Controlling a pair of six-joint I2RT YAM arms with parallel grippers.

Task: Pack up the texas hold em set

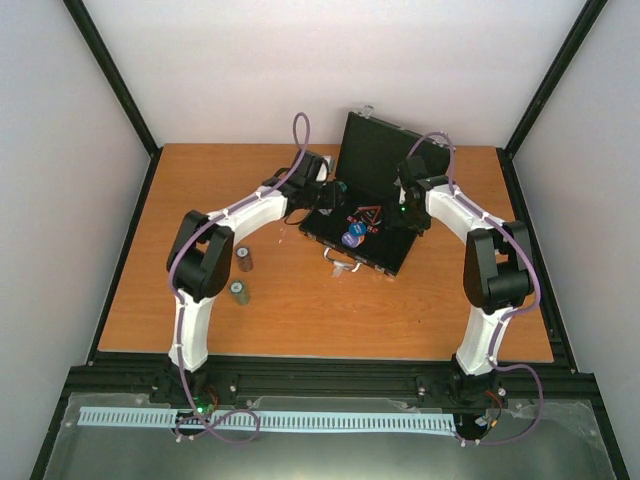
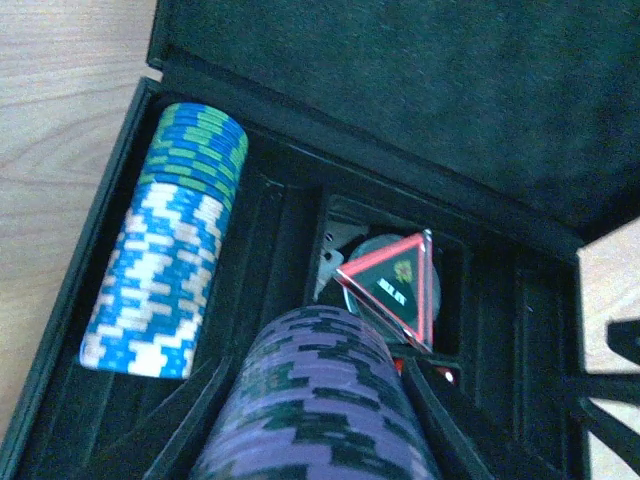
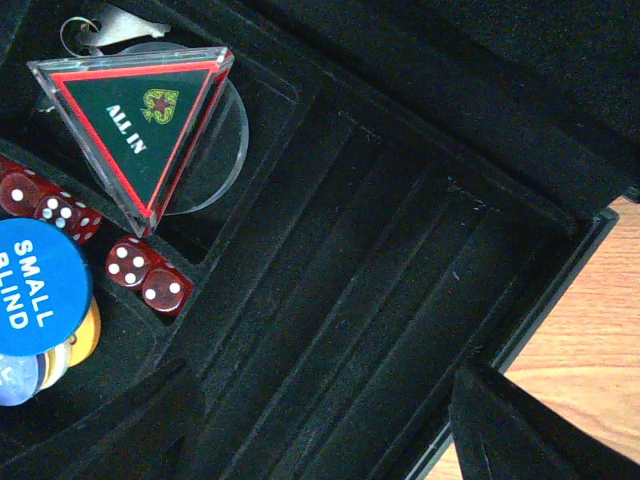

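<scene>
The black case (image 1: 375, 150) stands open at the table's back middle, lid upright. My left gripper (image 2: 315, 440) is shut on a purple-and-black chip stack (image 2: 315, 390), held low over a slot in the case's tray. A blue, white and green chip stack (image 2: 170, 250) lies in the slot to its left. In the middle pocket are the red-black triangle (image 3: 140, 120), red dice (image 3: 145, 275) and a blue disc (image 3: 30, 285) over an orange disc (image 3: 88, 330). My right gripper (image 3: 310, 400) hangs open above bare chip slots (image 3: 380, 250).
Two small chip stacks (image 1: 244, 260) (image 1: 239, 293) stand on the wooden table left of the case, beside the left arm's elbow. A key ring (image 3: 100, 25) lies in the pocket behind the triangle. The case's silver clasps and handle (image 1: 340, 262) face the near edge.
</scene>
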